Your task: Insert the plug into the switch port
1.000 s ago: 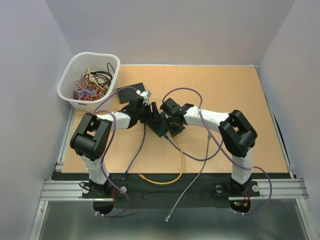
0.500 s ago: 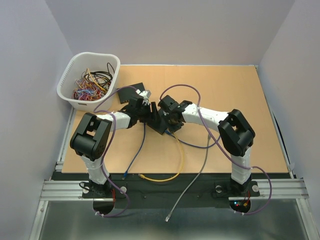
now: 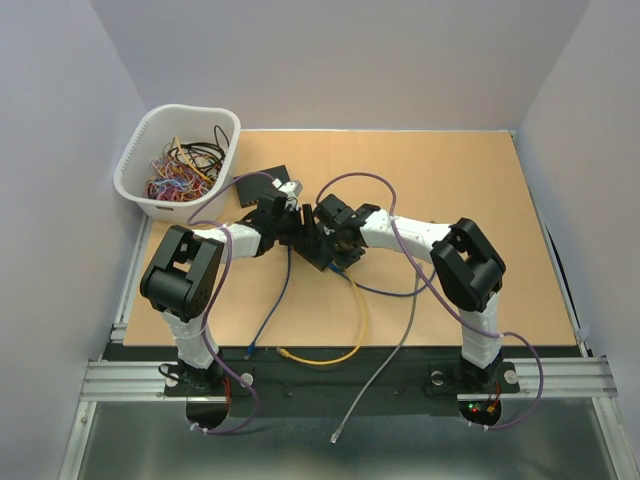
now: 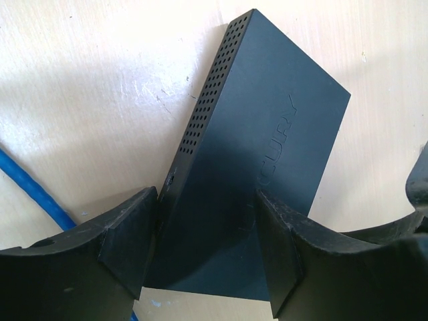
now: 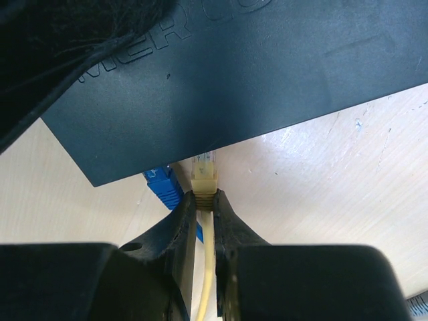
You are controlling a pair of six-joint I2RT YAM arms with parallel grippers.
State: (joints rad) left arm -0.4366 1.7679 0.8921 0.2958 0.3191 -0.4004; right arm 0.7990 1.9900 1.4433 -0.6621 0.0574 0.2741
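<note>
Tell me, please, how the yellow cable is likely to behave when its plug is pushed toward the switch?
The yellow cable probably flops: it lies in a loose curve. Its plug, pinched in the right gripper, looks rigid and should push straight. The switch might slide, though the left gripper braces it.

Top cam sat high behind the arms [image 3: 415,235], looking down over the whole table [image 3: 470,170]. Both wrist cams were pointed downward, way closer (frame-filling close), sharing the black switch [image 4: 267,154].
</note>
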